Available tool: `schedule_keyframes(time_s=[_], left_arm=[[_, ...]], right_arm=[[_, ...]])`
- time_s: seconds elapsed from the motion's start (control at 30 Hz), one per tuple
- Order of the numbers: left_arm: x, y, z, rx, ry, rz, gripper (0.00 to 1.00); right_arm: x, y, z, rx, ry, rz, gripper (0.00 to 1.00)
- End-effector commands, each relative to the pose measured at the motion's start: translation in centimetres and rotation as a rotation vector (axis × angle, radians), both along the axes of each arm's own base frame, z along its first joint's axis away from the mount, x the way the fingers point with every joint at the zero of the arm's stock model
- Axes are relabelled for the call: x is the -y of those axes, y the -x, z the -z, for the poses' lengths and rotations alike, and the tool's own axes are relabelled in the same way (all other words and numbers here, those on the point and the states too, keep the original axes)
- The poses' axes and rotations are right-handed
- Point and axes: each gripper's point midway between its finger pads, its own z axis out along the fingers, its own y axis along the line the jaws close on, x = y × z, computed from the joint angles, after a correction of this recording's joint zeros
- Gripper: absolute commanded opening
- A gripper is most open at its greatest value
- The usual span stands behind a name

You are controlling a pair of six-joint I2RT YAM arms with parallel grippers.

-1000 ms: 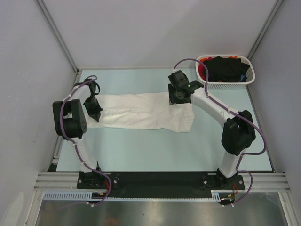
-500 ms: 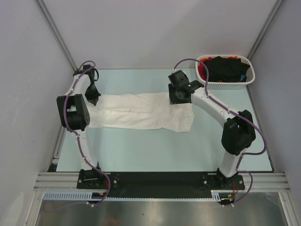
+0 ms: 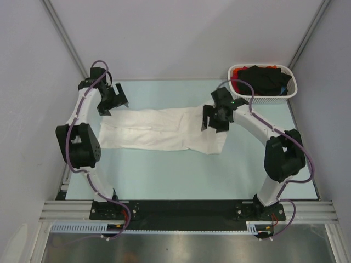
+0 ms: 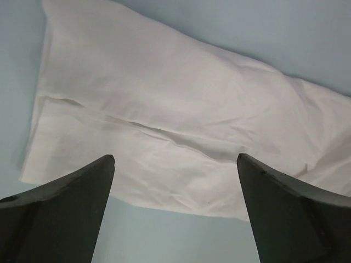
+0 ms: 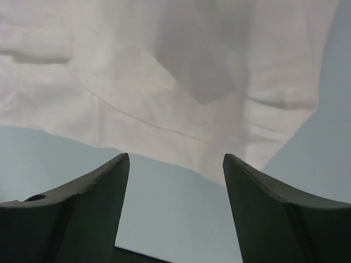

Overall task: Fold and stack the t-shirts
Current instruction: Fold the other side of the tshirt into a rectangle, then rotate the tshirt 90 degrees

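- tabletop (image 3: 181, 170): pale blue, and the work sits in its middle band, beyond the arm bases.
- white t-shirt (image 3: 159, 130): lies flat across the middle, left to right, as a long narrow band. its sides look folded in (a lengthwise crease shows in both wrist views), and nothing grips it.
- right pincer (image 3: 215, 121): hangs over the band's right end, jaws apart, with only cloth and tabletop showing between them. it holds nothing.
- left pincer (image 3: 114, 103): sits above the band's far-left corner, jaws spread wide and empty.
- step in hand, as i judge it: the lengthwise fold is laid and both pincers are free, but the crosswise fold is not yet made.
- next move, likely: lower a pincer onto one short end, pinch all layers at the edge and carry it over to the other end. the corners need to stay square so the band does not twist.
- basket (image 3: 263, 99): in the far right corner, heaped with a black t-shirt (image 3: 266, 79) and a red t-shirt (image 3: 236, 83), waiting their turn.
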Motion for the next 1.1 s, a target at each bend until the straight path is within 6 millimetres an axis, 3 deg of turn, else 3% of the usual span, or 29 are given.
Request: schedule_keyframes(time_s=[0.0,0.03,0.07,0.1,0.2,0.47,0.73,0.87,1.07], left_arm=[[2.9,-0.6,-1.4,0.099,0.079,0.082,1.00],[2.8,-0.5,-0.8,0.082,0.074,0.078,1.00],[2.7,-0.6,0.0,0.063,0.070,0.079,1.00],[2.7,-0.6,0.4,0.052,0.066,0.081,1.00],[2.4,-0.9,1.6,0.020,0.051,0.090,1.00],[2.2,-1.4,3.0,-0.028,0.048,0.100,1.00],[2.4,-1.0,4.0,-0.051,0.068,0.105,1.00],[2.3,-0.9,4.3,-0.059,0.060,0.104,1.00],[1.0,-0.9,3.9,-0.056,0.038,0.077,1.00]], right_arm=[[5.1,1.9,-0.1,-0.144,-0.255,0.246,0.77],[6.6,3.3,1.7,-0.202,-0.275,0.304,0.78],[7.1,3.4,0.9,-0.192,-0.335,0.319,0.78],[8.9,3.4,1.2,-0.197,-0.347,0.380,0.78],[10.4,5.2,2.4,-0.247,-0.334,0.421,0.79],[7.3,5.9,3.2,-0.310,-0.538,0.421,0.83],[7.1,8.3,6.7,-0.434,-0.422,0.392,0.88],[6.3,8.6,8.9,-0.479,-0.386,0.369,0.88],[4.7,7.4,11.8,-0.515,-0.317,0.338,0.88]])
